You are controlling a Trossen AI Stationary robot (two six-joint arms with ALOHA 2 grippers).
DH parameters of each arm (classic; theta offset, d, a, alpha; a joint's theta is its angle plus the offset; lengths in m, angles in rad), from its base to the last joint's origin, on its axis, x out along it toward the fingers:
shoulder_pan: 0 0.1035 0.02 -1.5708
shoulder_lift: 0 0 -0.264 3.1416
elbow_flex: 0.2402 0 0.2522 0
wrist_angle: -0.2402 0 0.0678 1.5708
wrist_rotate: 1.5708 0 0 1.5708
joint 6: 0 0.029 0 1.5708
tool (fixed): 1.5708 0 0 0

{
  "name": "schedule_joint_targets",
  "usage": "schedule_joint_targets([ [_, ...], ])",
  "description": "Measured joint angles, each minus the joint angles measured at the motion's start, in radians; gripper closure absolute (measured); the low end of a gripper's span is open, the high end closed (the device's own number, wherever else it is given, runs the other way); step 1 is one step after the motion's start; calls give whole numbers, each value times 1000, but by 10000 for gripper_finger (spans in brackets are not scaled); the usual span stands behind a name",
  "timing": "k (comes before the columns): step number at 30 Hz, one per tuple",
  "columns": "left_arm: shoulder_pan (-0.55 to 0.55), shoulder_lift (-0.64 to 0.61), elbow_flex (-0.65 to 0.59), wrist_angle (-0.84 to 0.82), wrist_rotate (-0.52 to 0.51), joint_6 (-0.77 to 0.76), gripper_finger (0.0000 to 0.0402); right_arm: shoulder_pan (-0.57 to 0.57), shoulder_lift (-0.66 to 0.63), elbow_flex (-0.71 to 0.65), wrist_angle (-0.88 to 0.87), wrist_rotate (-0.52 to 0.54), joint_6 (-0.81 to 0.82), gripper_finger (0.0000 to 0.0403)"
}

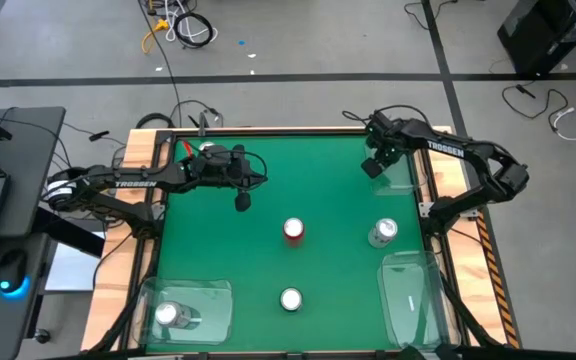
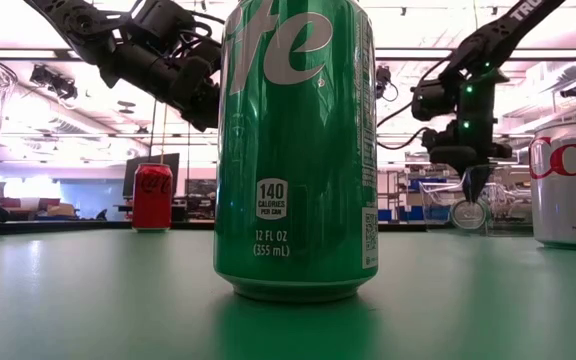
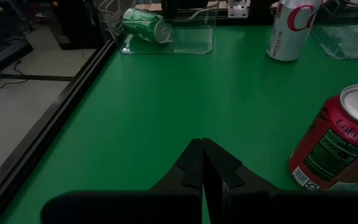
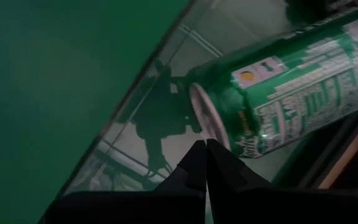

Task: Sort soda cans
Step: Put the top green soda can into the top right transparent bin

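A red can (image 1: pixel 294 231) stands upright mid-table, a silver can (image 1: pixel 383 233) to its right and a green can (image 1: pixel 290 299) toward the near edge. A second silver can (image 1: pixel 168 315) sits in the near-left clear bin (image 1: pixel 208 295). Another green can (image 4: pixel 291 81) lies on its side in the far-right clear bin (image 1: pixel 400 172). My left gripper (image 1: pixel 242 202) hangs shut above the table, far-left of the red can (image 3: pixel 337 140). My right gripper (image 4: pixel 205 155) is shut over the far-right bin, just short of the lying can's end. A second red can stands at the far left of the table.
A third clear bin (image 1: pixel 413 295) stands at the near-right corner. Wooden rails and the arm bases border the green table on the left and right. Open green surface lies between the left gripper and the near-left bin.
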Motion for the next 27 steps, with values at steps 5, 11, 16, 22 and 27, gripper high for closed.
schedule_joint_targets([
  [5,0,0,0,0,-8,-3,400,-10,0,0,6,18,-1,403],
  [11,0,0,0,0,-7,-3,400,-7,0,0,5,101,6,403],
  [16,0,0,0,-1,-7,-4,400,-2,-1,30,38,167,27,403],
  [22,0,0,0,-8,-8,-3,400,13,-3,101,8,309,16,403],
  [27,0,0,0,-21,-12,-3,400,3,-2,158,-70,445,-11,403],
])
